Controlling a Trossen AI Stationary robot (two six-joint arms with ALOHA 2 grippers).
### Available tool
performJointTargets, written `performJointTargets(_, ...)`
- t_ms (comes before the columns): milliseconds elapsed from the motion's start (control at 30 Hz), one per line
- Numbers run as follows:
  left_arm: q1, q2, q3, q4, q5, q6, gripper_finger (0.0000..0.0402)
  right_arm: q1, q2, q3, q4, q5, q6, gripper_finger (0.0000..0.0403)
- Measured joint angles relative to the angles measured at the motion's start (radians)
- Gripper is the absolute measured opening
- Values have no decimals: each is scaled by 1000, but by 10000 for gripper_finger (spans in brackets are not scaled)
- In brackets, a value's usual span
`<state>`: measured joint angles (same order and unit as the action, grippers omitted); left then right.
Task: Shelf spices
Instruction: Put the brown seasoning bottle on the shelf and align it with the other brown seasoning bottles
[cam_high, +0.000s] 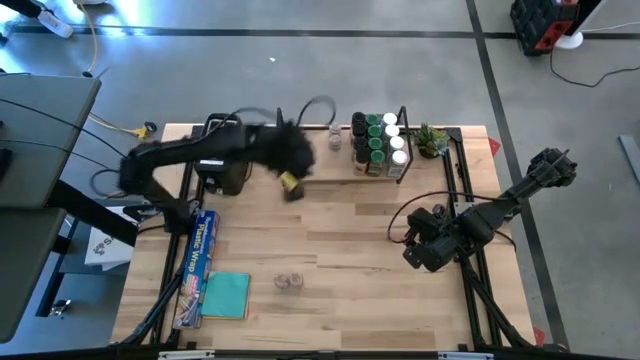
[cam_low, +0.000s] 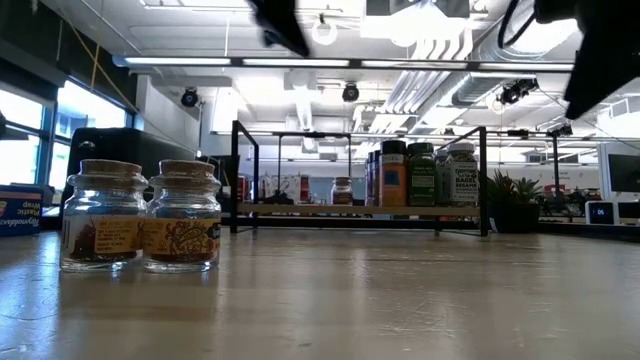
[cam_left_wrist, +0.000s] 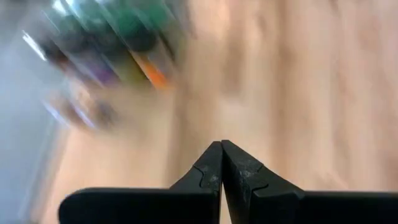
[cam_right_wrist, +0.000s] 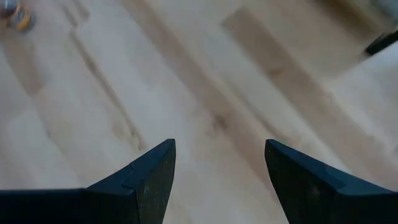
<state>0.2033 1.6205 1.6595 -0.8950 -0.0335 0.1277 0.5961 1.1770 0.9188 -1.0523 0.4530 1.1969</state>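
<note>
At the table's far edge the shelf (cam_high: 375, 150) is seen, its right half packed with spices (cam_high: 378, 143), two small jars (cam_low: 342, 190) standing together nearer its middle. Two corked jars (cam_high: 289, 281) are left side by side near the front edge. Beside the toaster (cam_high: 222, 172) the left gripper (cam_left_wrist: 221, 163) is raised, fingers pressed together, empty. The right gripper (cam_right_wrist: 219, 171) is parked over bare wood, fingers apart, near the plant (cam_high: 431, 140). A plastic wrap box (cam_high: 196, 265) and teal cloth (cam_high: 226, 295) lie front-left.
</note>
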Motion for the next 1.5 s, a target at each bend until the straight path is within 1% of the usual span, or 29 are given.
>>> performJointTargets(67, -77, -85, -85, -71, -10, -93, 1, 0, 0, 0, 1, 53, -7, 240)
performJointTargets(133, -171, -171, -177, -102, -60, -201, 0, 0, 0, 0, 1, 102, -23, 240)
performJointTargets(200, -276, -253, -277, -105, -107, -324, 0, 0, 0, 0, 2, 135, -33, 240)
performJointTargets(267, -373, -309, -376, -86, -110, -447, 1, -1, 0, 0, 2, 151, -49, 240)
performJointTargets(367, -496, -349, -523, 12, -68, -647, 3, 0, 0, 0, 2, 149, -63, 240)
performJointTargets(433, -554, -351, -616, 113, -32, -780, 16, 0, 0, 0, 2, 144, -78, 240)
performJointTargets(467, -571, -345, -658, 167, 2, -819, 26, 0, 0, 0, 2, 142, -84, 240)
performJointTargets(533, -593, -326, -733, 284, 46, -848, 55, 0, 0, 0, 3, 138, -102, 240)
performJointTargets(633, -610, -295, -803, 415, 74, -856, 112, 0, 0, 0, 1, 122, -106, 240)
performJointTargets(700, -615, -264, -825, 445, 103, -815, 156, 0, 0, 0, -5, 107, -118, 240)
performJointTargets(833, -637, -186, -827, 461, 139, -709, 236, -1, 0, 0, -4, 64, -151, 240)
performJointTargets(900, -657, -139, -826, 486, 150, -672, 265, 0, 0, 0, -5, 55, -151, 240)
performJointTargets(967, -679, -89, -809, 481, 147, -658, 282, 0, 0, 0, -5, 40, -151, 240)
performJointTargets(1067, -710, -20, -775, 452, 103, -682, 288, 0, 0, 0, -4, 26, -148, 240)
performJointTargets(1233, -741, 59, -731, 453, -3, -792, 290, 0, 0, 0, 2, 12, -147, 240)
performJointTargets(1367, -742, 79, -720, 467, -55, -880, 290, 0, 0, 0, 3, 3, -148, 240)
performJointTargets(1500, -742, 79, -718, 479, -94, -886, 290, 0, 0, 0, 3, 0, -148, 240)
